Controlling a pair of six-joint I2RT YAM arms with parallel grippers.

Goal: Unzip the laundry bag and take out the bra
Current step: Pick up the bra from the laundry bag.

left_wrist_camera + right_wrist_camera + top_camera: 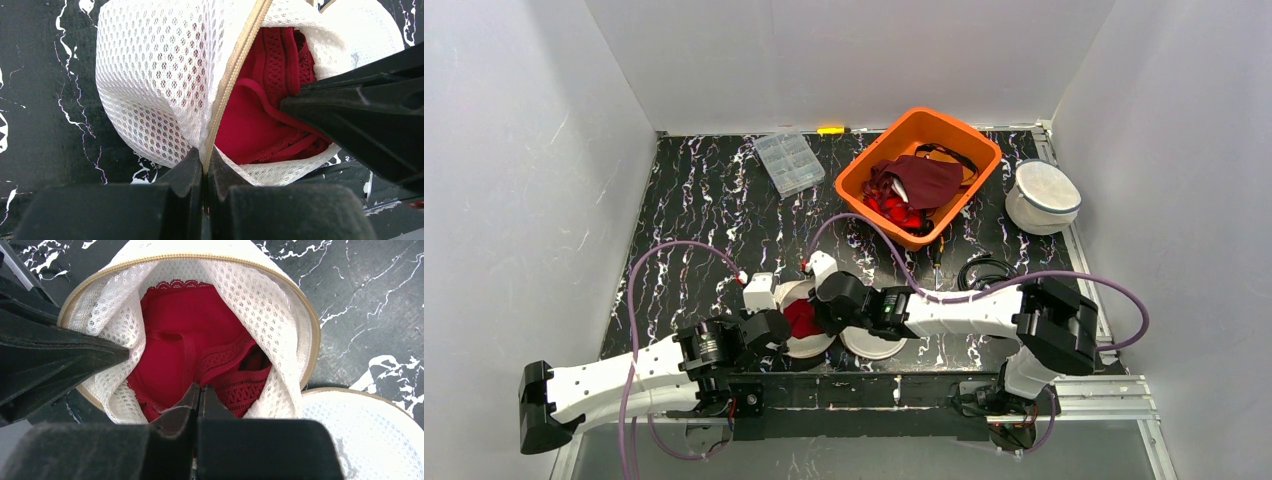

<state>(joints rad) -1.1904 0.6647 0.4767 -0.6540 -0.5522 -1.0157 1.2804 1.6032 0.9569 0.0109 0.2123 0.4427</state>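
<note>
The white mesh laundry bag [802,347] lies unzipped at the near middle of the table, with the red bra [801,318] showing in its mouth. My left gripper [205,162] is shut on the bag's tan zipper edge [235,75], and mesh [150,75] spreads to its left. My right gripper [200,390] reaches into the opening and is shut on a fold of the bra [175,340] beside its lace band. The bag's rim [270,315] arches around the bra. The left fingers [50,360] hold the rim on the other side.
A round white mesh panel [874,345] lies just right of the bag. An orange bin [854,185] of dark red clothes sits at the back, with a clear compartment box [789,162] to its left, a second round white bag [1042,196] at far right, and a black cable [984,270].
</note>
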